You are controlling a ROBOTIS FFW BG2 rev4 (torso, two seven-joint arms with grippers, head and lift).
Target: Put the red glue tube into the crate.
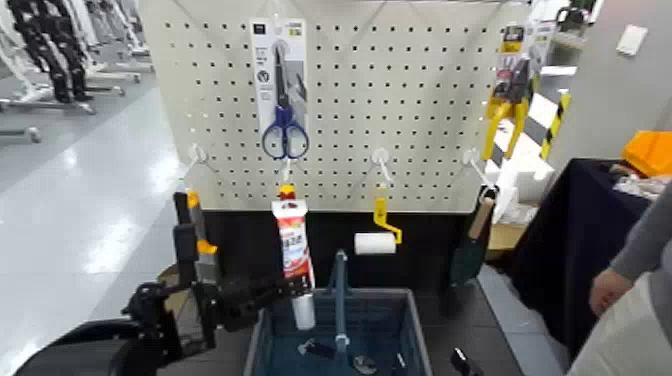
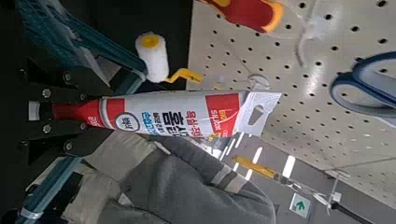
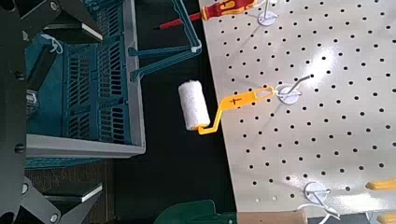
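Note:
The red glue tube point(image 1: 293, 248) stands upright in the air, cap end down, over the left end of the crate point(image 1: 414, 318). My left gripper point(image 1: 283, 292) reaches in from the left and is shut on the tube's lower end. In the left wrist view the tube point(image 2: 173, 114) runs out from between the fingers point(image 2: 47, 93), its white hang tab at the far end against the pegboard. In the right wrist view my right gripper point(image 3: 89, 112) is open beside the crate's mesh wall point(image 3: 98, 89). The crate has a blue handle bar point(image 1: 340, 290) across its middle.
On the white pegboard point(image 1: 420, 90) hang scissors point(image 1: 284, 95), a red-and-yellow screwdriver point(image 1: 287, 190), a yellow-handled paint roller point(image 1: 376, 240), a yellow tool point(image 1: 505, 105) and a dark tool point(image 1: 474, 240). Small items lie in the crate. A person in grey point(image 1: 640, 270) stands at the right.

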